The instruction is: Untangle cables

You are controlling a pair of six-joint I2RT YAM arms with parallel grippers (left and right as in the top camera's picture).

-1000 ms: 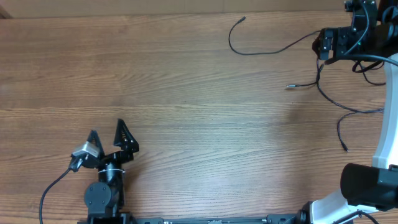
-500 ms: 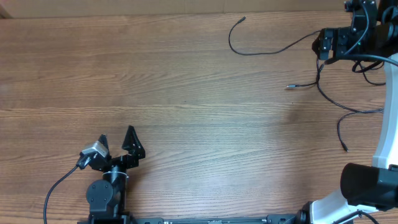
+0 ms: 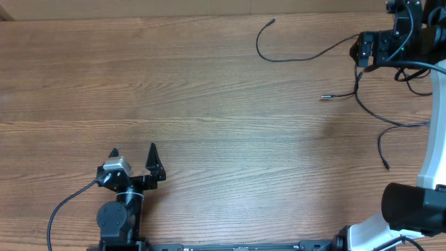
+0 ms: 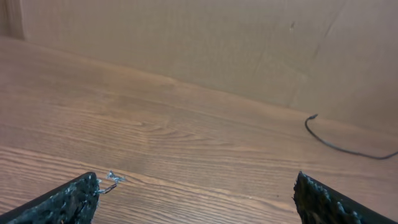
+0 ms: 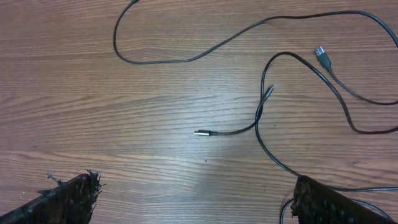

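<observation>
Right wrist and overhead both show a silver USB plug (image 5: pixel 321 53) on the cables (image 5: pixel 259 115).

Wood-grain surface (image 3: pixel 209 104) carrying loose black cables (image 5: pixel 155 62).
The cables are lying directly on the surface toward its far right corner. One is curving in an open hook, another is ending in a silver plug (image 5: pixel 202 132), and further strands are crossing each other just beside that plug.

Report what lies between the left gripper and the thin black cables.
Only bare brown wooden tabletop, seen overhead, separates the black left gripper from the thin black cables.
</observation>
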